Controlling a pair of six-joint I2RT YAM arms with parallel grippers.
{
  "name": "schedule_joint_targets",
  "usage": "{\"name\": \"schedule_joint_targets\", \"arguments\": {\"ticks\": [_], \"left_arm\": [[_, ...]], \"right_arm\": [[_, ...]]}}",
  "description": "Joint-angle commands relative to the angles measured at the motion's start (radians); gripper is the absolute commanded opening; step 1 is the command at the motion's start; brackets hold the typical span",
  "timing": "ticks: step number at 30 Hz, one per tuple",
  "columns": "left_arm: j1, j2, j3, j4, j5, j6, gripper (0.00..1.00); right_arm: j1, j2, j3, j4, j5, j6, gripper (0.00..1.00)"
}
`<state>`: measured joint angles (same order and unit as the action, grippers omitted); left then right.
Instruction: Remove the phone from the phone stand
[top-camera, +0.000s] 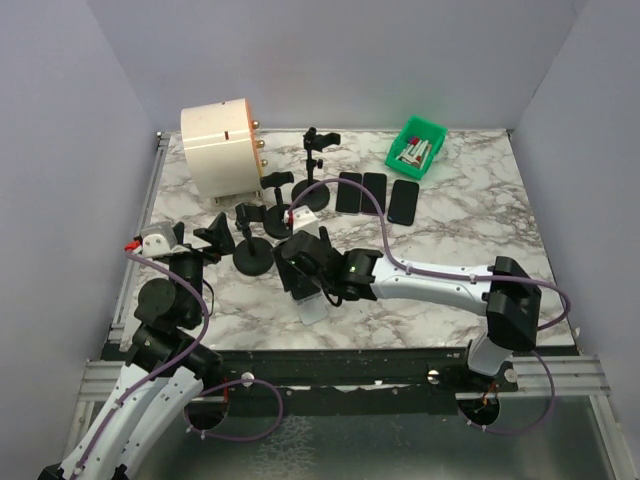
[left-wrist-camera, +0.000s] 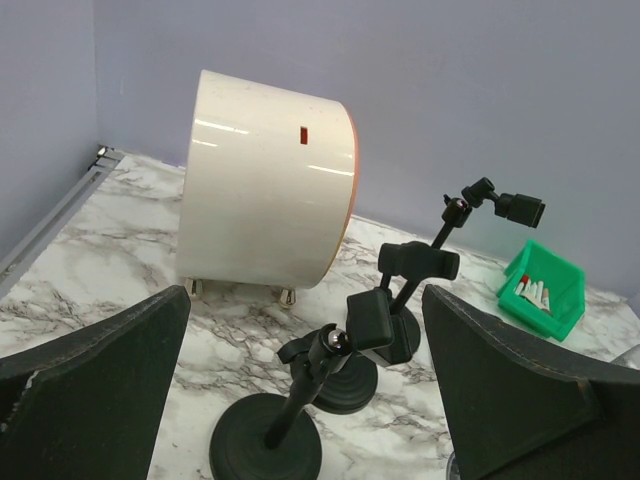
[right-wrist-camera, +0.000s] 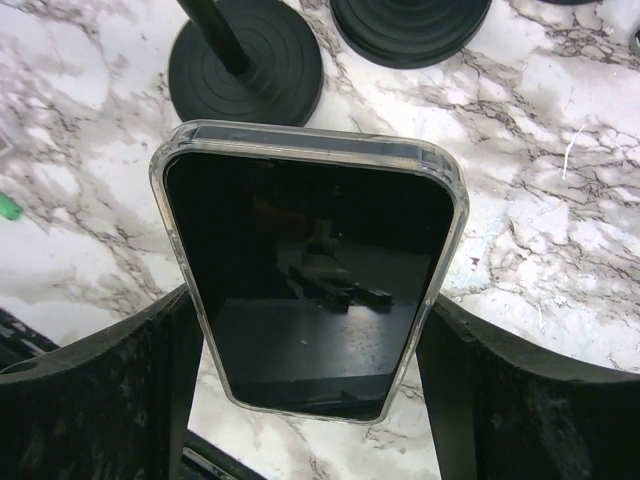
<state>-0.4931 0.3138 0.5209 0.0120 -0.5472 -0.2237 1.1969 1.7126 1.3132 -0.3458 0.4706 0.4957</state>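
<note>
A phone in a clear case (right-wrist-camera: 310, 270) with a dark screen sits between the fingers (right-wrist-camera: 110, 385) of my right gripper (right-wrist-camera: 310, 335), which is shut on its sides. It is at the silver phone stand. In the top view the right gripper (top-camera: 305, 275) is at the table's middle front, and the silver stand's base pokes out below it. Black phone stands (top-camera: 252, 255) stand just behind; their round bases (right-wrist-camera: 245, 60) show beyond the phone. My left gripper (top-camera: 213, 236) is open and empty, facing those stands (left-wrist-camera: 300, 400).
A white cylinder appliance (top-camera: 222, 148) stands at the back left. Three dark phones (top-camera: 373, 192) lie flat at the back middle. A green bin (top-camera: 417, 146) sits at the back right. A taller stand (top-camera: 315, 150) rises behind the others.
</note>
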Motion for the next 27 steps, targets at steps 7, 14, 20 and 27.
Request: {"name": "schedule_joint_targets", "arguments": {"ticks": [7, 14, 20, 27], "left_arm": [[-0.007, -0.006, -0.004, -0.010, -0.022, 0.003, 0.99], [-0.007, -0.004, -0.004, -0.010, -0.020, 0.001, 0.99], [-0.007, 0.006, -0.011, -0.004, 0.009, 0.006, 0.99], [-0.007, 0.000, -0.009, 0.013, 0.085, 0.009, 0.99]], "right_arm": [[0.006, -0.101, -0.009, 0.060, -0.031, -0.005, 0.52], [0.005, -0.108, -0.017, 0.064, -0.026, -0.003, 0.51], [0.005, -0.147, -0.023, 0.074, -0.028, -0.012, 0.51], [0.007, -0.204, -0.049, 0.102, -0.039, -0.019, 0.51]]}}
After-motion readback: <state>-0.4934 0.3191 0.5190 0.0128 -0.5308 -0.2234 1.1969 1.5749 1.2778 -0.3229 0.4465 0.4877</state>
